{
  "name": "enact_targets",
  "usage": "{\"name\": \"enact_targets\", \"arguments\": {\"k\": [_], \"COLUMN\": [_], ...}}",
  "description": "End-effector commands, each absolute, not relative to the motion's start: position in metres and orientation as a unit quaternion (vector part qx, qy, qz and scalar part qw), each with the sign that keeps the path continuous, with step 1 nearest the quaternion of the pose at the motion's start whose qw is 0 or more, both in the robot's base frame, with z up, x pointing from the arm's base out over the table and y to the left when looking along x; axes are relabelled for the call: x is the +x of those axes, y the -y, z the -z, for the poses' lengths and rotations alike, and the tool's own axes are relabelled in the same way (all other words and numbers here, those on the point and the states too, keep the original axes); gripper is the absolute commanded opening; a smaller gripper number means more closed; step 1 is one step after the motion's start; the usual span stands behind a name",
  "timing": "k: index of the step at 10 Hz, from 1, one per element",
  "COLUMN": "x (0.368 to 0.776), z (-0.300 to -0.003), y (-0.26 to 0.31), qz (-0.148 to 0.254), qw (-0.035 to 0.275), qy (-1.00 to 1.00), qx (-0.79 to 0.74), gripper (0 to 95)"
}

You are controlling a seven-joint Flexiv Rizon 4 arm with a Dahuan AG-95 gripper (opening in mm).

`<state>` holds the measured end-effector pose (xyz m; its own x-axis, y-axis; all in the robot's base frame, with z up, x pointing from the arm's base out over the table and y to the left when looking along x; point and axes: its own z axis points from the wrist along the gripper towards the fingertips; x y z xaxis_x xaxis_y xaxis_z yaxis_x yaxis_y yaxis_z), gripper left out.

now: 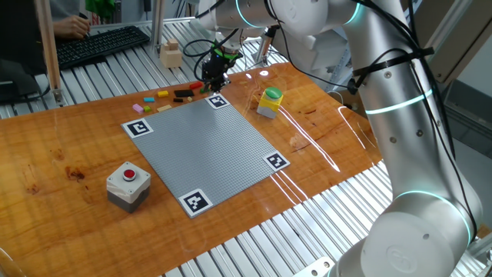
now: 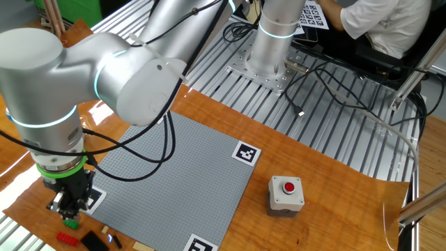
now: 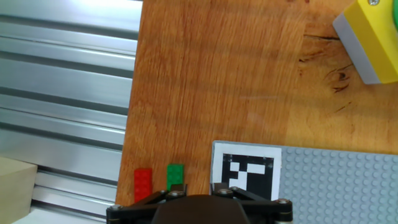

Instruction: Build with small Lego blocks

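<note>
The gripper [image 1: 214, 82] fingertips can be seen. In the hand view both gripper fingers show at the bottom edge, with a gap between the tips. The green Lego block [image 3: 175, 177] is partly covered there, so it may be pinched, but I cannot tell. The yellow container [image 3: 370, 38] is cut off at the corner. The wooden block [image 3: 13, 180] is cut off at the left edge. The far Lego blocks [image 1: 163, 98] look too small to tell their shapes.

Small Lego blocks [image 1: 171, 95] scattered beside baseplate
</note>
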<state>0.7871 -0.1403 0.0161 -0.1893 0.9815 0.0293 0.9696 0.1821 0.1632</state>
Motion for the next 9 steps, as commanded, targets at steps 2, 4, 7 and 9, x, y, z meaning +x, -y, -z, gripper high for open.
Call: {"name": "enact_targets", "arguments": {"k": [2, 4, 7, 9], "x": [0.7877, 0.7879, 0.7881, 0.7884], "z": [-0.013, -0.0144, -0.0166, -0.0176], "y": [0.1398, 0.1385, 0.1375, 0.1358], "qz": [-0.073, -0.072, -0.073, -0.073], "qw": [0.043, 0.042, 0.04, 0.04], "qy": [-0.768, -0.769, -0.768, -0.767], "qx": [0.635, 0.634, 0.635, 0.637], "gripper": [19.0, 38.0, 38.0, 19.0]}}
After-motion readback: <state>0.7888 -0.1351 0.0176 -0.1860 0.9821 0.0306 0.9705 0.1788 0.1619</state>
